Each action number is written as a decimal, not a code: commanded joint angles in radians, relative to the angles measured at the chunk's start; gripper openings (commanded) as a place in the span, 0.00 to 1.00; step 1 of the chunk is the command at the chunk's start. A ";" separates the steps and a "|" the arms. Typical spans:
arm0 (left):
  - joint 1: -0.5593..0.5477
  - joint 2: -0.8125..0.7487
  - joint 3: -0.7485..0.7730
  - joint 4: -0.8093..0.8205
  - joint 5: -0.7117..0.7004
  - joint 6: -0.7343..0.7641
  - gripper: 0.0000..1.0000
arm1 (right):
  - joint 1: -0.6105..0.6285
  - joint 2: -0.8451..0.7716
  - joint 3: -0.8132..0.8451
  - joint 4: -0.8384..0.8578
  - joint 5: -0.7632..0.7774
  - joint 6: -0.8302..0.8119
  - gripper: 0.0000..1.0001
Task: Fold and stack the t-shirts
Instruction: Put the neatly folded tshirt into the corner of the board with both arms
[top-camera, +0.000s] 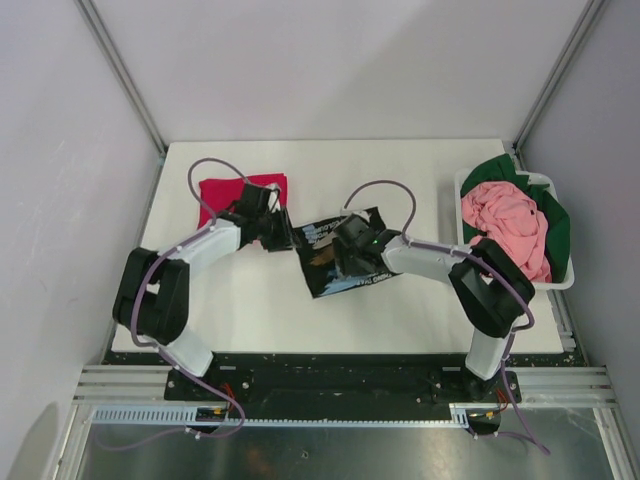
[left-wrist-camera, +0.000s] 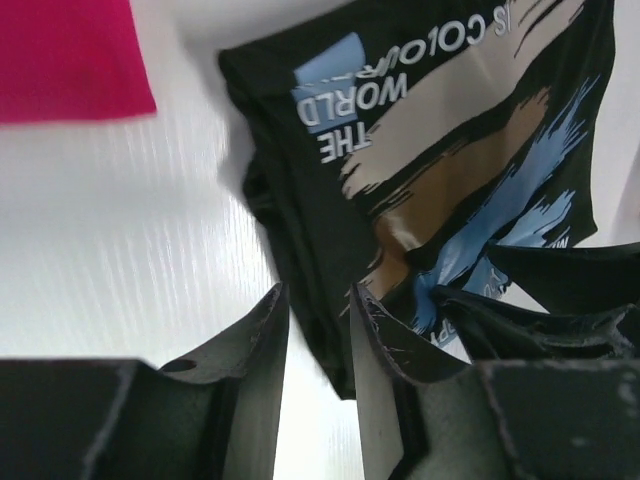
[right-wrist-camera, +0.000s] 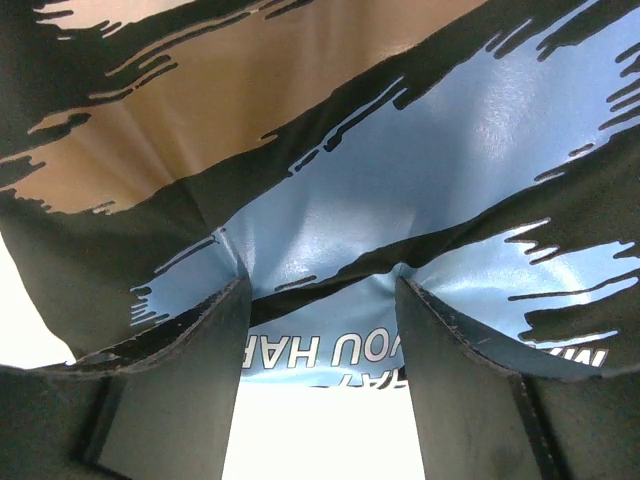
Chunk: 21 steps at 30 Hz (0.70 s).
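Note:
A black t-shirt (top-camera: 335, 280) with a tan, blue and white print lies folded at the table's middle. My left gripper (top-camera: 283, 235) is at its left edge. In the left wrist view the fingers (left-wrist-camera: 318, 295) stand narrowly apart, empty above the edge of the black shirt (left-wrist-camera: 450, 130). My right gripper (top-camera: 345, 250) is over the shirt's middle. In the right wrist view it (right-wrist-camera: 322, 285) is open, both tips pressing into the printed cloth (right-wrist-camera: 400, 160). A folded crimson t-shirt (top-camera: 225, 190) lies flat at the back left and also shows in the left wrist view (left-wrist-camera: 65, 55).
A white plastic basket (top-camera: 462, 180) stands at the table's right edge. It holds a bunched pink t-shirt (top-camera: 505, 220) on top of a dark green one (top-camera: 555, 225). Metal frame posts rise at the two back corners.

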<state>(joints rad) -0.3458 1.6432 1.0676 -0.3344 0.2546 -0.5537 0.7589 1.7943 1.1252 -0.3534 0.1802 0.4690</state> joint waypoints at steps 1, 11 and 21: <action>-0.017 -0.098 -0.102 0.052 0.073 -0.036 0.34 | 0.108 0.020 0.027 -0.086 -0.004 0.130 0.65; -0.076 -0.335 -0.335 0.063 0.083 -0.084 0.32 | 0.111 -0.101 0.027 -0.126 -0.027 0.224 0.65; -0.238 -0.432 -0.473 0.032 0.006 -0.134 0.33 | 0.021 -0.178 0.027 -0.108 -0.045 0.198 0.66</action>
<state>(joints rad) -0.5194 1.1984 0.6167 -0.3008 0.2977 -0.6556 0.8143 1.6482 1.1362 -0.4622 0.1444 0.6659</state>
